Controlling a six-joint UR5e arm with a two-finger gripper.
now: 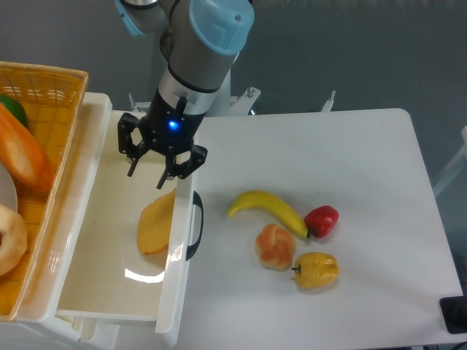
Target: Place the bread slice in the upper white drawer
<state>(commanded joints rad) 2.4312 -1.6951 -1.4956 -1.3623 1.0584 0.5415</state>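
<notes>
The bread slice (156, 227), yellow-orange with a darker crust edge, lies inside the upper white drawer (102, 281), leaning against the inner side of its front wall near the black curved handle (195, 226). My gripper (148, 175) hangs above the drawer, well above and behind the slice. Its fingers are spread open and hold nothing. There is a wide gap between the fingertips and the slice.
A yellow woven basket (44, 95) at the left holds a long orange baguette (22, 157), a green item and a pale bun. On the white table lie a banana (266, 208), a red pepper (322, 220), a round bun (275, 246) and a yellow pepper (316, 270).
</notes>
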